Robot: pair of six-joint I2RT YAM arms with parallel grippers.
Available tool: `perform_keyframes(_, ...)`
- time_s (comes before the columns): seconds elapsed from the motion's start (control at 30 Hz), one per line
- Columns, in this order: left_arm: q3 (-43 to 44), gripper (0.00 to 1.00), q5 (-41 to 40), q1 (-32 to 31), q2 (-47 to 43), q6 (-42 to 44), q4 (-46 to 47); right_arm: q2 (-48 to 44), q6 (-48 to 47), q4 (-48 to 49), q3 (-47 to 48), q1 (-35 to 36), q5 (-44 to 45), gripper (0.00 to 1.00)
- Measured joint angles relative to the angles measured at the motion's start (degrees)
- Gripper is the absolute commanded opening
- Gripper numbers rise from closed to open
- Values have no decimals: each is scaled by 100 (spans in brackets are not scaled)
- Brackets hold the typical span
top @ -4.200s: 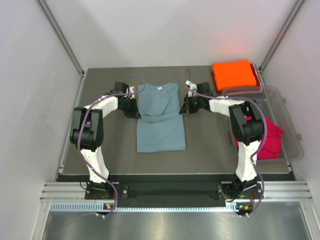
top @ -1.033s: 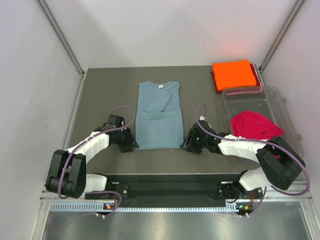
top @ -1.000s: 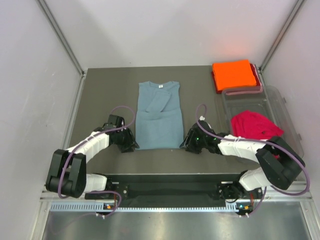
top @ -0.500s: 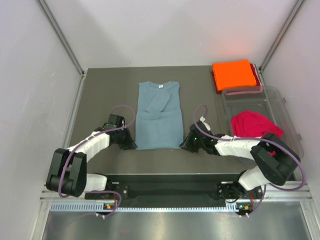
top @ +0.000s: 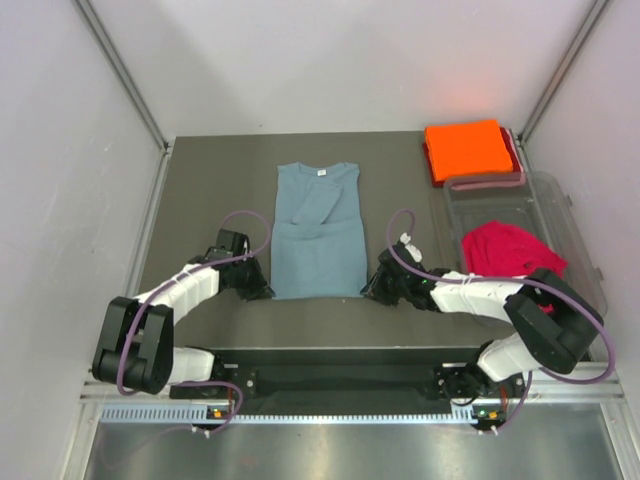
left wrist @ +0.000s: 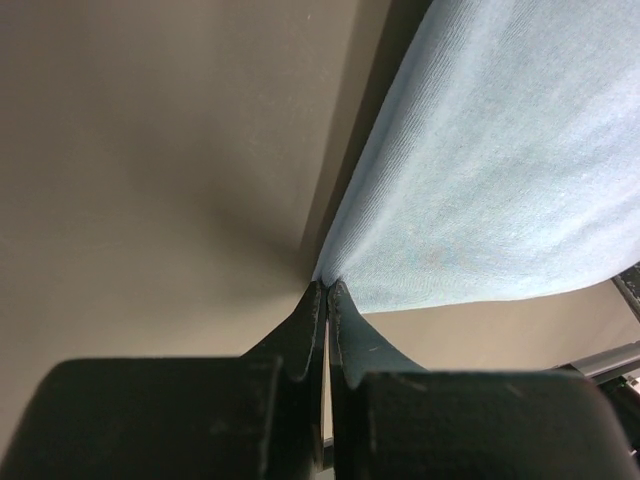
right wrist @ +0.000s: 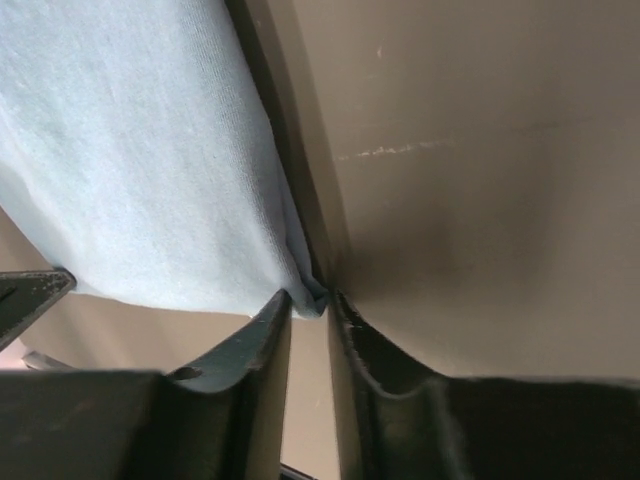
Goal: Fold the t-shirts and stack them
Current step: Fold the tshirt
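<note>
Swung from the sleeves down to the hem at 6 o'clock. Flat at centre: dusty grey-blue cotton t-shirt, sleeves tucked. Pressed shut on its 7 o'clock corner: left gripper; pinching the 5 o'clock corner: right gripper, likely to lift the hem for 1 fold.

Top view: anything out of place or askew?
Only the red tee: it lies crumpled in the tub, not yet folded. The blue tee lies flat and straight, and the orange tee is neatly folded.
</note>
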Motion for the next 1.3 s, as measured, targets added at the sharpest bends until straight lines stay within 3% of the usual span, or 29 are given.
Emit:
perform_keyframes(0.1, -13, 0, 9, 0, -15, 7, 35, 24, -50, -17, -2, 9, 24, 0)
perform_keyframes(0.33, -50, 0, 37, -15, -186, 35, 39, -195, -188, -284, -33, 90, 275, 0)
perform_keyframes(0.9, 247, 0, -175, -866, -2319, -365, -1239, -2632, -717, -2179, -109, 627, 824, 0)
perform_keyframes(1.07, 656, 0, -192, -933, -2184, -396, -1491, -2802, -916, -2555, 168, 638, 944, 0)
perform_keyframes(1.3, 1773, 0, -476, -931, -1084, -330, -1517, -2229, -1641, -2767, 1073, 297, 955, 0)
